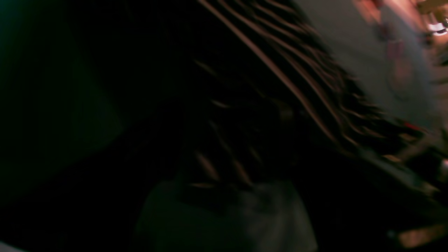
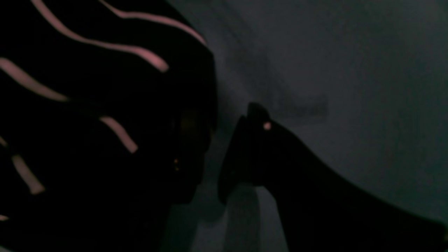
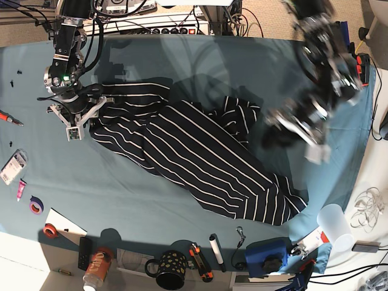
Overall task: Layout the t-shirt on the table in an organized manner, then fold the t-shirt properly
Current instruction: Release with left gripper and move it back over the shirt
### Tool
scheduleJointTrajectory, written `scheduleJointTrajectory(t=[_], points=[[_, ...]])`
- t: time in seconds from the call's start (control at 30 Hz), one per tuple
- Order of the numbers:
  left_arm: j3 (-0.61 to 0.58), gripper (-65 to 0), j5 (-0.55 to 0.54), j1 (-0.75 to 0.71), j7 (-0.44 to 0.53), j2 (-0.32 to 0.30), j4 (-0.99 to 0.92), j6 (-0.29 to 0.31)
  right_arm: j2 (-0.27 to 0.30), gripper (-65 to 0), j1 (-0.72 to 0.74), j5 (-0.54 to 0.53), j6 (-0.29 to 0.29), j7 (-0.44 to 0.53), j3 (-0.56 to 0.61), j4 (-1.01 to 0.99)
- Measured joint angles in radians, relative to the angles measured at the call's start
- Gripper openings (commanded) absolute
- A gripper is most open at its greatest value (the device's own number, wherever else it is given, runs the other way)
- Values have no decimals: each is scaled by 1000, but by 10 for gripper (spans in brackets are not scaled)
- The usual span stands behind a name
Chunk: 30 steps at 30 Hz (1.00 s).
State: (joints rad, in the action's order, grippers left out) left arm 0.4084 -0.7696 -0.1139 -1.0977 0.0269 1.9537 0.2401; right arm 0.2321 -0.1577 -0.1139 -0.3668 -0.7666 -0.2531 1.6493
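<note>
Right now the t-shirt [image 3: 200,160] is lying bunched and twisted in a long diagonal heap on the table [image 3: 139,200], not yet laid out flat. The right gripper [image 3: 77,118] is hovering above one end of that heap, its jaws partly apart with striped fabric below them; it is not pinching the edge yet. The left gripper [image 3: 297,130] is hanging above the table, blurred, jaws partly open and holding nothing, with the other end of the shirt lying just below and beside it.

Judging from this, the main risk is a thin pinch slipping free if the right arm takes hold and is pulling while the rest of the heap is dragging on the teal cloth. Another is the left gripper descending into the crumpled folds beneath it and catching several layers at once, which would be tightening the twist rather than spreading the shirt.
</note>
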Motion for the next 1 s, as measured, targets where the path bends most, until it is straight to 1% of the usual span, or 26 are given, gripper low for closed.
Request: scheduleJointTrajectory(t=[0.07,0.13,0.2,0.27,0.37,0.47,0.57,0.7,0.73,0.77,0.83,0.9,0.93,0.97,1.0], points=[[-13,-300,-2,3,13,46,0,14,0,-444,0,0,0,0,0,0],[-33,-300,29,8,45,69,-3,15,0,-444,0,0,0,-3,0,0],[-59,-300,71,8,52,70,-19,-28,0,-444,0,0,0,-8,0,0],[-89,-300,111,5,59,69,-40,-42,0,-444,0,0,0,-11,0,0],[-128,-300,128,7,103,70,-66,-42,0,-444,0,-1,0,-11,0,0],[-132,-300,150,21,106,72,-97,-74,0,-444,0,-3,0,-11,0,0],[-130,-300,152,30,108,70,-106,-72,0,-444,0,-3,0,-11,0,0],[-131,-300,151,51,124,90,-106,-65,0,-444,0,-3,0,-11,0,0],[-137,-300,152,55,124,92,-106,-60,0,-444,0,-3,0,-11,0,0],[-146,-300,153,59,123,92,-107,-41,0,-444,0,-3,0,-11,0,0],[-177,-301,153,66,127,91,-107,-42,0,-444,0,-3,0,-11,0,0],[-225,-305,177,69,129,92,-107,-42,0,-444,0,-3,0,-12,0,0],[-252,-309,203,69,129,92,-107,-50,0,-444,0,-3,0,-11,0,0],[-277,-322,217,69,128,92,-107,-71,0,-444,0,-3,0,-11,0,0],[-298,-343,239,69,130,92,-107,-77,0,-444,0,-3,0,-11,0,0]])
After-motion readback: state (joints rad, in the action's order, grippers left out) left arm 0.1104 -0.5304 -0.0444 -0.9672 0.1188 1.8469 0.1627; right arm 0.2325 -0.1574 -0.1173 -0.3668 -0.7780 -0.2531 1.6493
